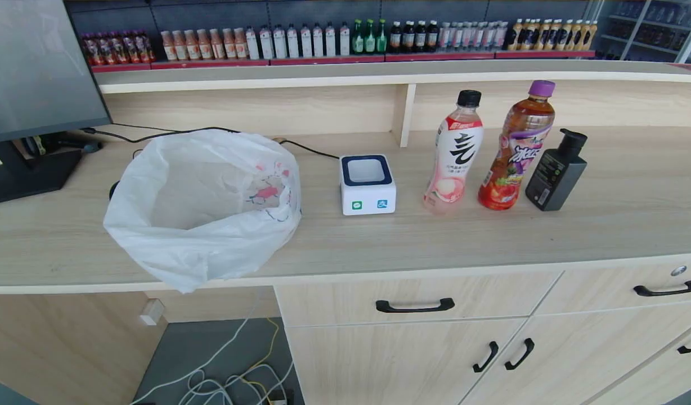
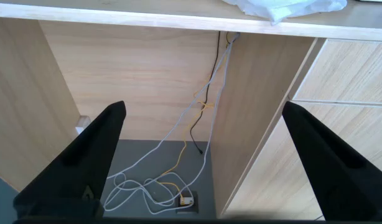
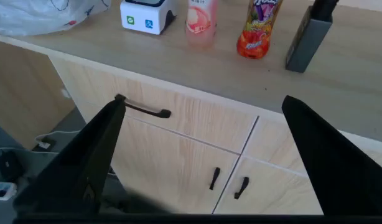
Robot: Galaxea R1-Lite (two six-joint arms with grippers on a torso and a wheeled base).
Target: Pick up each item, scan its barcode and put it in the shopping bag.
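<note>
Light wooden counter (image 1: 492, 236) is shown with bag, scanner and three items; both grippers are spread wide.
A crumpled white plastic shopping bag (image 1: 205, 202) is stood open at the counter's left. The left gripper (image 2: 203, 107) is held wide below the counter edge, the right gripper (image 3: 203, 102) wide before the drawers. At the right, a purple-capped red tea bottle (image 1: 517, 149) is set upright between a black-capped pink-labelled bottle (image 1: 455, 154) and a dark grey pump bottle (image 1: 555, 171). A white cube scanner with blue-rimmed top (image 1: 367, 184) is placed between bag and bottles.
</note>
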